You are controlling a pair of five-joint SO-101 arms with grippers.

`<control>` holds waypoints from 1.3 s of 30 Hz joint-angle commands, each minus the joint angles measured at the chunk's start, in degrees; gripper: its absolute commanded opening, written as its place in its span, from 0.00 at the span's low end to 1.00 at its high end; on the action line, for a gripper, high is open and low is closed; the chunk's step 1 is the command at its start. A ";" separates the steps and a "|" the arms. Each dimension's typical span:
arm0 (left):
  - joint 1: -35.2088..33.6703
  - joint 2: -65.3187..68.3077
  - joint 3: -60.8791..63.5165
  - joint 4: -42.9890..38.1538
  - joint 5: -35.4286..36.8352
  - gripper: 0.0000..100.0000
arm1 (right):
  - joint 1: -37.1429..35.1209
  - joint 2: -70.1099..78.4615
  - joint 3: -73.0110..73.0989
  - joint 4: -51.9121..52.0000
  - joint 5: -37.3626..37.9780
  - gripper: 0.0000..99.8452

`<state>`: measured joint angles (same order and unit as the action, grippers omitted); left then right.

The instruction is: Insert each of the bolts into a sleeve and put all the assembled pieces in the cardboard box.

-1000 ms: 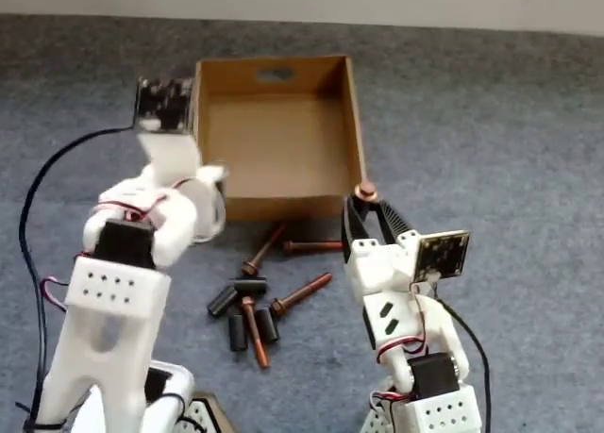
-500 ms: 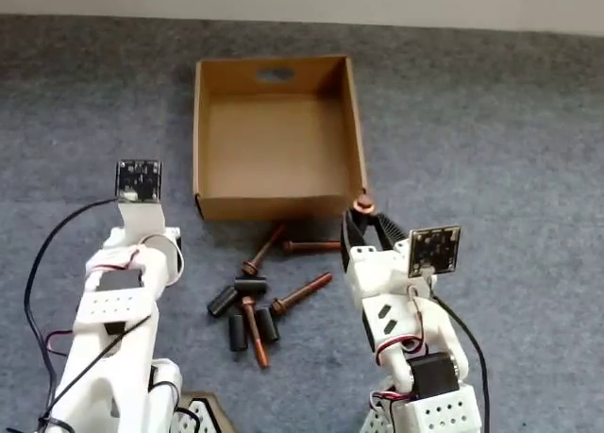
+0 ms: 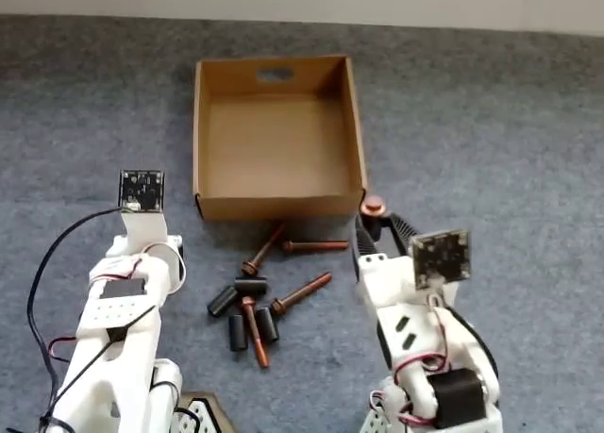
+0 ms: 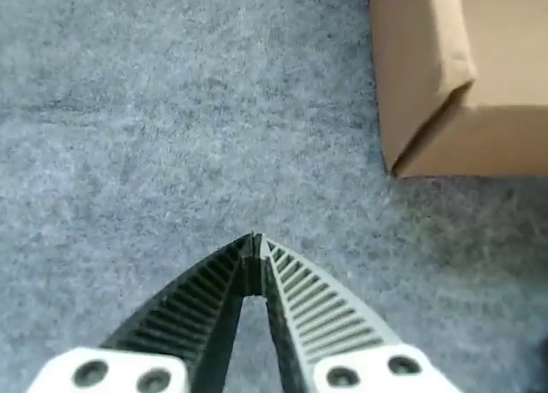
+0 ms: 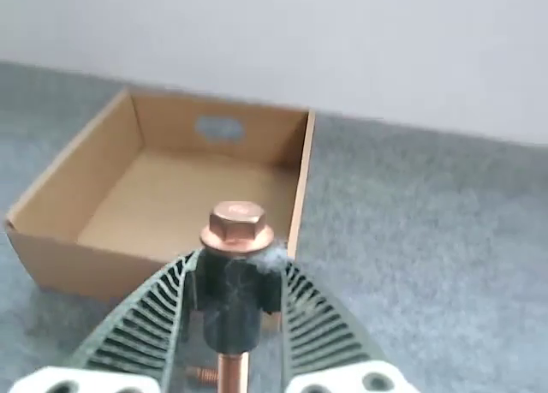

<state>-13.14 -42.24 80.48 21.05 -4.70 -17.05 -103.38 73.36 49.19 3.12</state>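
Pulled well back on the left within the last second: up beside the box [image 3: 200,122] wall then, now low over the surface [image 4: 128,110] just off the box's near left corner, with the left jaws pressed together on nothing. Held in the right jaws: a sleeve [image 5: 229,300] with a bolt [image 5: 237,225] already through it, head up. Drifted slightly back and outward in that time, so hovering just outside the box's front right corner rather than over it. Nothing in the box yet. Lying loose in front of it, close together: several more bolts [image 3: 302,294] and sleeves [image 3: 223,301]. Probably one assembly finished and ready to drop, but needing a carry forward over the wall before release. After that, back to the pile for the rest.
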 commanded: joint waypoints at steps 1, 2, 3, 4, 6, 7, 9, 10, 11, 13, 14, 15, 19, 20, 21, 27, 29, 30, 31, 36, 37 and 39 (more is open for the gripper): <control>-0.66 0.57 -4.79 6.68 -0.44 0.03 | 0.22 4.44 -10.24 1.27 0.62 0.01; -0.66 1.54 -6.02 8.79 -0.44 0.03 | 0.22 7.52 -12.88 2.15 0.62 0.01; -0.66 3.47 -7.16 9.67 -0.44 0.03 | 0.22 11.03 -15.69 3.03 0.62 0.01; -0.75 6.02 -8.31 9.67 -0.44 0.03 | 0.13 15.34 -18.77 3.74 0.44 0.01; -0.84 12.09 -12.79 10.55 -0.44 0.03 | -0.22 24.48 -24.84 4.79 0.18 0.01; -0.84 15.25 -15.34 12.22 -0.35 0.03 | -1.01 29.32 -27.65 5.32 0.18 0.01; -0.84 21.23 -20.70 16.00 -0.35 0.03 | -1.80 38.55 -32.84 6.20 0.18 0.01; -0.84 23.87 -23.08 17.76 -0.26 0.03 | -1.80 43.03 -35.12 6.37 0.18 0.01; -0.84 26.51 -25.10 19.25 -0.26 0.03 | -1.80 47.16 -37.32 6.37 0.18 0.01; -0.84 30.46 -28.70 22.24 -0.26 0.03 | -1.80 55.43 -41.89 6.29 0.18 0.01; -0.84 31.78 -29.93 23.30 -0.26 0.03 | -1.89 59.47 -44.35 6.29 0.09 0.01; -0.84 32.66 -30.73 24.09 -0.26 0.03 | -1.89 63.52 -46.81 6.29 0.09 0.01; -0.84 33.27 -30.99 24.35 -0.26 0.03 | -1.98 81.63 -59.65 6.73 -2.99 0.01; -0.84 33.36 -30.99 24.35 -0.26 0.03 | -1.98 86.46 -63.87 7.60 -4.22 0.01; -0.84 33.36 -30.99 24.35 -0.26 0.03 | -1.98 90.95 -68.44 8.92 -5.10 0.01; -0.66 33.63 -30.99 24.35 -0.18 0.03 | -3.21 117.32 -101.14 21.67 -5.89 0.01; -0.66 33.63 -30.99 24.35 -0.18 0.03 | -3.65 125.93 -112.04 25.80 -5.89 0.01; -0.66 33.63 -30.99 24.35 -0.18 0.03 | -3.82 130.33 -117.76 27.82 -5.89 0.01; -0.66 33.63 -30.99 24.35 -0.18 0.03 | -3.82 134.29 -122.95 29.67 -5.89 0.01; -0.66 33.71 -30.99 24.35 -0.18 0.03 | -4.18 151.69 -145.45 39.08 -5.89 0.01; -0.66 33.71 -30.99 24.35 -0.18 0.03 | -4.18 154.59 -148.79 40.48 -5.89 0.01; -0.66 33.71 -30.99 24.35 -0.18 0.03 | -4.09 159.60 -154.51 42.86 -5.89 0.01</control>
<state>-13.14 -8.75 50.86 44.97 -4.62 -20.66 51.69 -69.32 89.01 -2.15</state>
